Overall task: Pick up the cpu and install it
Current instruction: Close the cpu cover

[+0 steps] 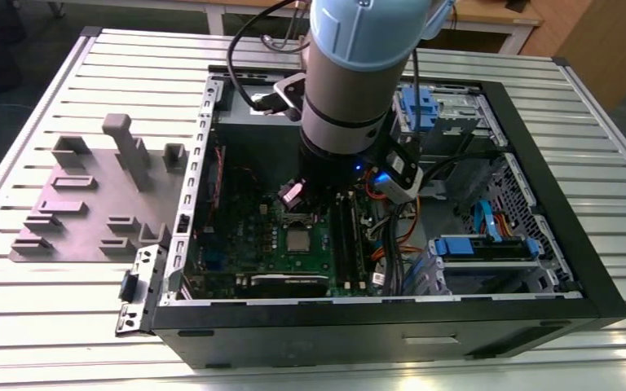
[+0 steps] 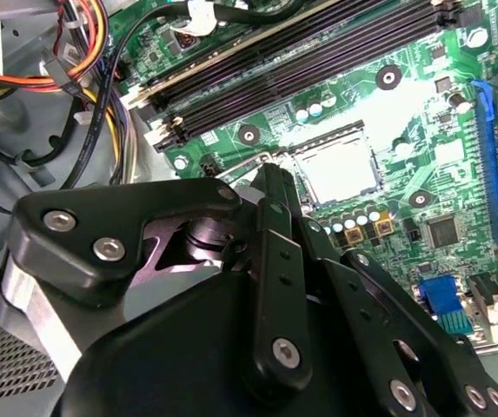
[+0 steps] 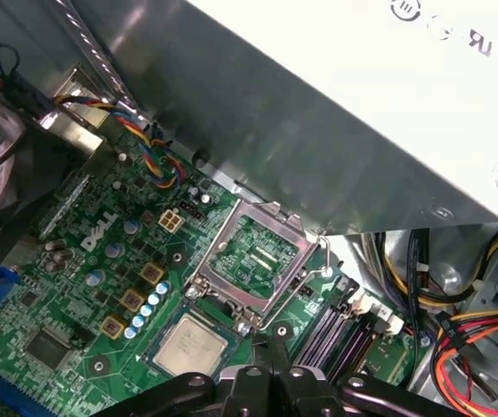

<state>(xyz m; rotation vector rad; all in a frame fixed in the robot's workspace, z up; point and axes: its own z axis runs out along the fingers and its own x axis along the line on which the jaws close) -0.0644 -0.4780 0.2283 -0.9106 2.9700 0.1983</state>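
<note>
Cpu [image 2: 335,169] lies in socket [image 2: 327,135], lid [image 3: 253,252] flipped open beside it. Claw [image 2: 270,174] just above, seemingly clenched, empty. Likely seating check: chip flat, square; tips off lid.

In the exterior view the pale blue round robot arm [image 1: 346,73] hides part of the green circuit board [image 1: 264,238]. In the second wrist view the black metal gripper [image 2: 273,182] covers most of the lower half.

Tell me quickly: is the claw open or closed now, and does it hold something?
Claw: closed, holding nothing; the small flat square silvery-topped cpu lies in the green board's socket, apart from it.
</note>
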